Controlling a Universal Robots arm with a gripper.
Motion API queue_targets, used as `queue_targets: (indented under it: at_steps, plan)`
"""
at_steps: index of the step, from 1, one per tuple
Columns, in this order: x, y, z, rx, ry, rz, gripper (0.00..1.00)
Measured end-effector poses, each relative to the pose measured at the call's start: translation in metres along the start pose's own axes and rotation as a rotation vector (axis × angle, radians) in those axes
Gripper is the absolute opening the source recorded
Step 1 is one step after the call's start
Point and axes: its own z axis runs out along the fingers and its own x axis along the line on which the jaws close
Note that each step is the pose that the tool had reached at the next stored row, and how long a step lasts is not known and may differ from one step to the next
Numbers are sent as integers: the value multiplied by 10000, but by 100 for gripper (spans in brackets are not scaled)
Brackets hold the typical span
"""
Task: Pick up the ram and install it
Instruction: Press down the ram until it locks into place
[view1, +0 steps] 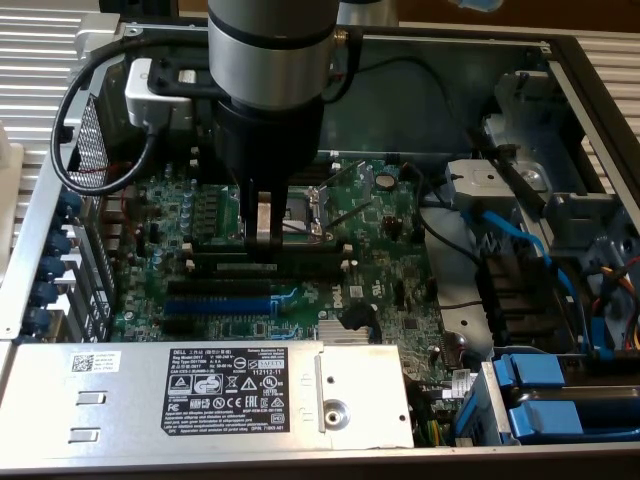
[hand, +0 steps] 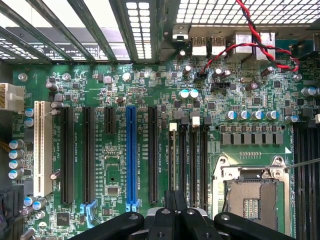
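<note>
The ram (view1: 295, 267), a thin dark stick with a pale label strip, lies along one of the black memory slots (view1: 270, 252) on the green motherboard (view1: 390, 290). My gripper (view1: 263, 238) hangs straight down over the middle of that row, its black fingers (view1: 257, 215) pressed together with nothing between them. The tips are at or just above the ram's top edge; whether they touch it I cannot tell. In the wrist view my gripper (hand: 176, 197) lines up with the memory slots (hand: 193, 160) nearest the blue slot.
A blue expansion slot (view1: 220, 303) (hand: 131, 155) runs beside the memory slots, and the CPU socket (view1: 300, 208) (hand: 250, 195) lies on their other side. A metal power supply box (view1: 200, 390) fills the front. Blue drive caddies (view1: 540, 400) and cables crowd the exterior view's right.
</note>
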Motion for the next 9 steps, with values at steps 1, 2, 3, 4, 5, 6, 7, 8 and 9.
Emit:
queue_targets:
  at_steps: [1,2,3,4,5,6,7,8,9]
  plan:
    - [-1,0,-8,1,-2,0,11]
    - [-1,0,-20,2,1,0,11]
    - [0,1,-36,-3,7,0,11]
    - [-1,2,-49,-2,5,0,11]
    - [-1,2,-65,-3,4,0,11]
    - [-2,3,-81,-4,6,0,11]
    - [-2,4,-96,-3,6,1,11]
    - [-2,4,-108,-4,6,1,11]
    - [-3,4,-122,-4,7,0,11]
